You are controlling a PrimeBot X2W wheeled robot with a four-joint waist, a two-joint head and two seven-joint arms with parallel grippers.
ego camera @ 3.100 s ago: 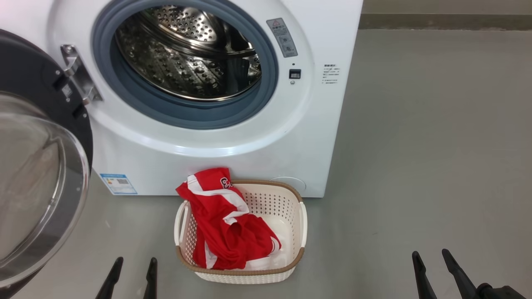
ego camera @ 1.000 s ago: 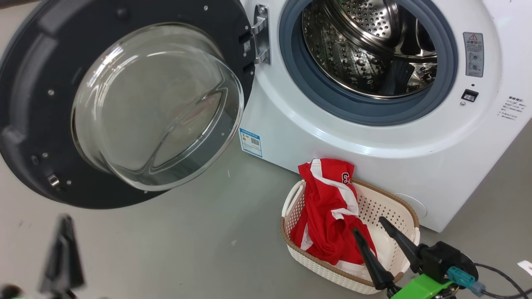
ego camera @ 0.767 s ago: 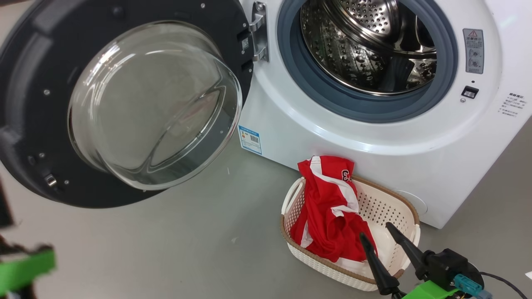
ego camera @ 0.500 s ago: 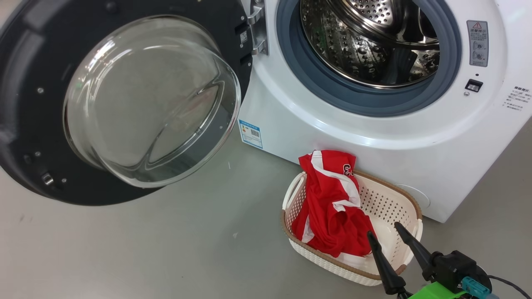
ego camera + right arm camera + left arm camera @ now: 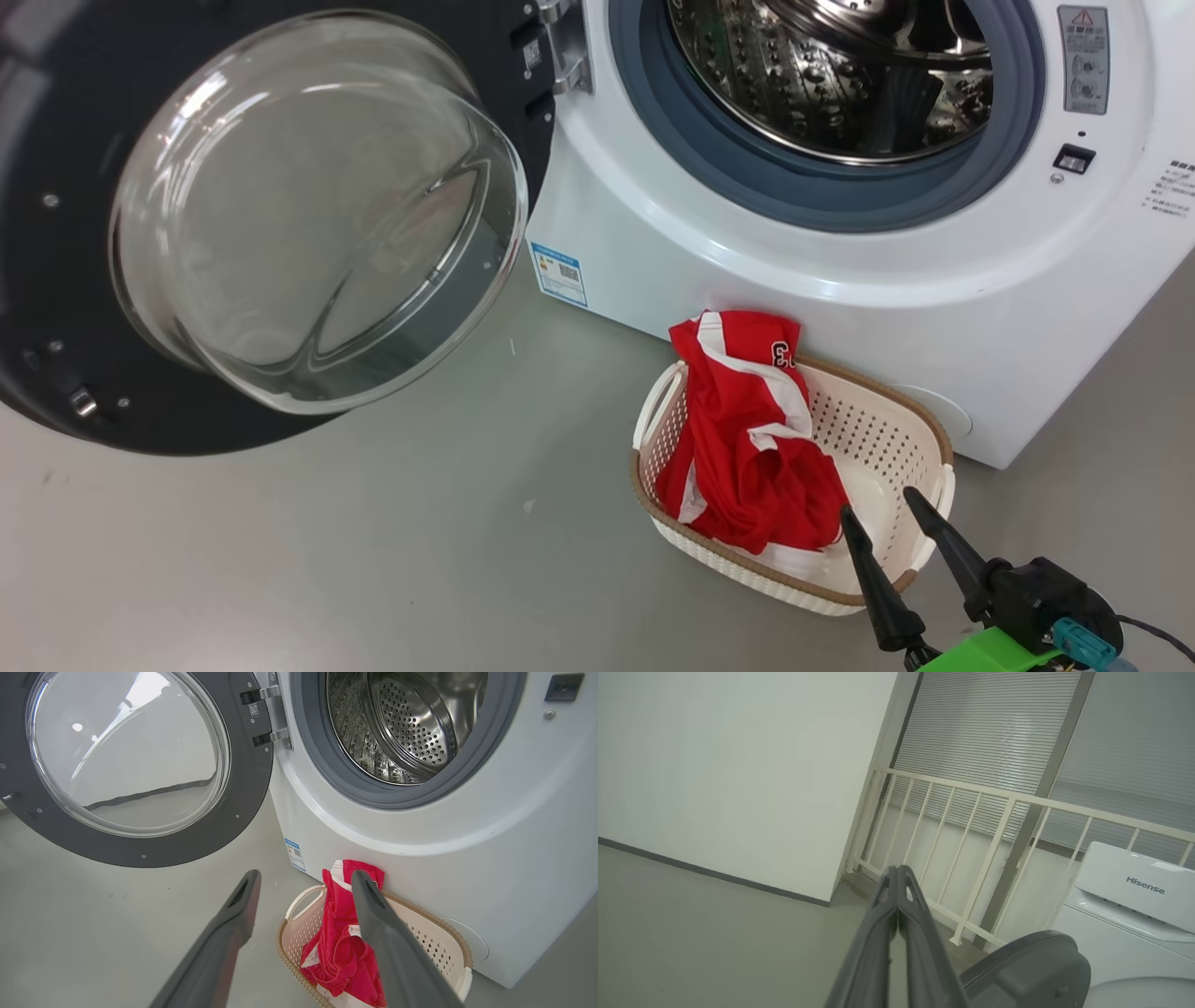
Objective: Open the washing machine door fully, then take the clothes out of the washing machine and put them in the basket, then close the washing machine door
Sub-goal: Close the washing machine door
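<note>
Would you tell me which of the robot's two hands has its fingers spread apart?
The right hand, near the basket: its two fingers stand clearly apart. The left hand has its fingers pressed together at the tips.

Cream railing (image 5: 966, 787) with vertical bars is seen, fixed at its foot to the grey floor (image 5: 691, 942). Behind the railing, grey slatted blinds (image 5: 994, 728) are seen, split by a dark upright post (image 5: 1051, 765). Left of the railing, a plain white wall (image 5: 714, 765) is met, edged at its base by a dark skirting strip (image 5: 710, 871). A few pale specks (image 5: 527, 505) are noted on the floor.
</note>
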